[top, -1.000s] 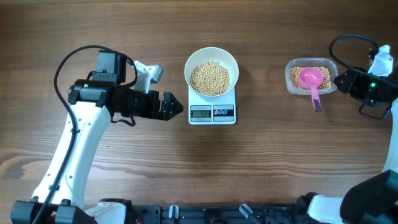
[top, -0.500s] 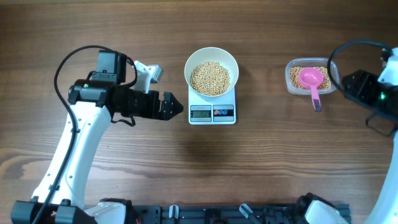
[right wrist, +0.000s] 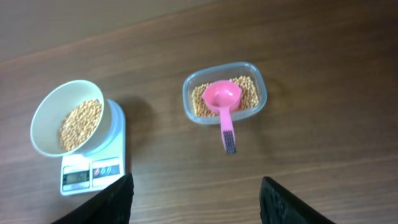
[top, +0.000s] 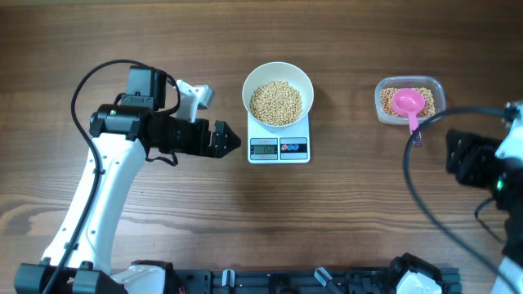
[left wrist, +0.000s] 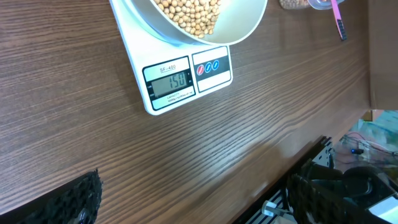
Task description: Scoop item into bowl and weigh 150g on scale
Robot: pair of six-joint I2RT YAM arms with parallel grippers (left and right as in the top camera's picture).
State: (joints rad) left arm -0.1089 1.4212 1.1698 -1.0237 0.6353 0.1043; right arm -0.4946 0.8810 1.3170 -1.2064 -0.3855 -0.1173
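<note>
The white bowl point(top: 250, 84) stands on the scale point(top: 279, 149) with a heap of tan beans point(top: 276, 103) inside. In the left wrist view the scale's display point(left wrist: 169, 83) reads 150. My left gripper point(top: 235, 140) hovers open and empty just left of the scale, its jaws wide apart above bare wood point(left wrist: 199, 205). My right gripper point(top: 451, 157) is near the table's right edge, in front of the tub and apart from it. It is open with nothing between its fingers point(right wrist: 196, 208).
A clear plastic tub point(top: 380, 102) of beans sits at the right. A pink scoop point(top: 409, 104) lies in it, with its handle point(top: 416, 133) sticking out over the front rim onto the table. A black cable point(top: 417, 196) loops by the right arm.
My right arm has drawn back from the tub toward the front right, and its jaws have spread a little wider. The left arm, bowl, scale and scoop have stayed put.
</note>
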